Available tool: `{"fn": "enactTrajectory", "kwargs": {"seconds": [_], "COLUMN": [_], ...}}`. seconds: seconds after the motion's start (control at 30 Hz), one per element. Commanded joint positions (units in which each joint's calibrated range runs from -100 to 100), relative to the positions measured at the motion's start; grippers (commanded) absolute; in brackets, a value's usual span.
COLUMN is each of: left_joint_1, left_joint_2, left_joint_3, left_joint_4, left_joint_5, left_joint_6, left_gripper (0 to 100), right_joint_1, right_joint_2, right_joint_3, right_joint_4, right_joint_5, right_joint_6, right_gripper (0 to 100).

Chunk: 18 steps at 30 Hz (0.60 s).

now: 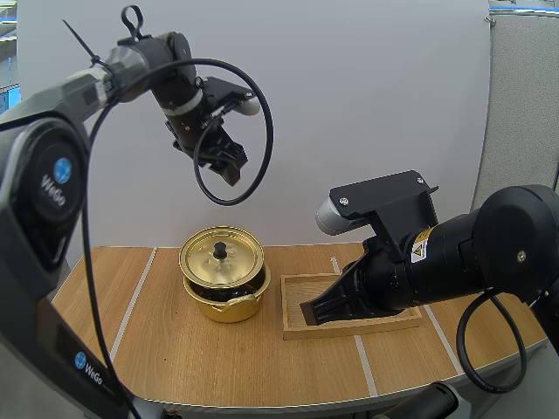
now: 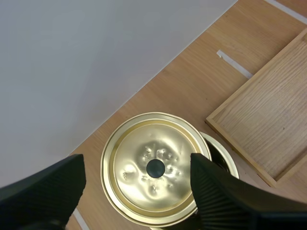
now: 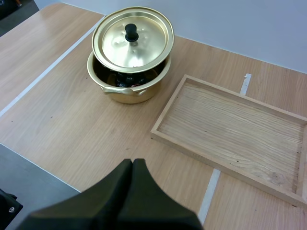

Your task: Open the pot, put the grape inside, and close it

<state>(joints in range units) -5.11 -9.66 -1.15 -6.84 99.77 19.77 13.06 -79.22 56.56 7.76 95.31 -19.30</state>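
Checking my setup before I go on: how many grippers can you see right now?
2. The left gripper hangs open high above the lid; the right gripper, shut, is by the wooden tray's end nearer the pot.

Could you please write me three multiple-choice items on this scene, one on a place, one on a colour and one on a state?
1. On which side of the pot does the wooden tray lie?
A) the right arm's side
B) the left arm's side
C) under the pot

2. What colour is the knob on the lid?
A) gold
B) black
C) red

3. How does the left claw stand?
A) shut on the knob
B) shut on the tray's rim
C) open, above the pot

Key:
1 A: in the high view the tray lies beside the pot, toward the right arm.
2 B: the knob is black against the gold lid.
3 C: in the left wrist view its fingers stand apart, with the lid below them.
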Motion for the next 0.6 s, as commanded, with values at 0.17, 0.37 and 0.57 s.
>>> {"fn": "enactTrajectory", "kwargs": {"seconds": [0.17,0.37,0.57], "left_joint_1": [-0.2,-0.2,-0.2], "left_joint_2": [11.7,15.72,18.05], "left_joint_3": [-0.06,2.66,6.31], "left_joint_4": [-1.82,-1.43,1.66], "left_joint_5": [0.23,0.23,0.23], "left_joint_6": [-0.94,-0.94,-1.15], "left_gripper": [100,100,100], "right_joint_1": [-0.21,-0.21,-0.21], "right_joint_2": [-0.23,-0.23,-0.23], "right_joint_3": [0.14,0.14,0.14], "right_joint_4": [0.2,0.2,0.2], "right_joint_5": [-1.0,-1.0,-1.0], "right_joint_6": [0.25,0.25,0.25], "right_gripper": [0,0,0]}}
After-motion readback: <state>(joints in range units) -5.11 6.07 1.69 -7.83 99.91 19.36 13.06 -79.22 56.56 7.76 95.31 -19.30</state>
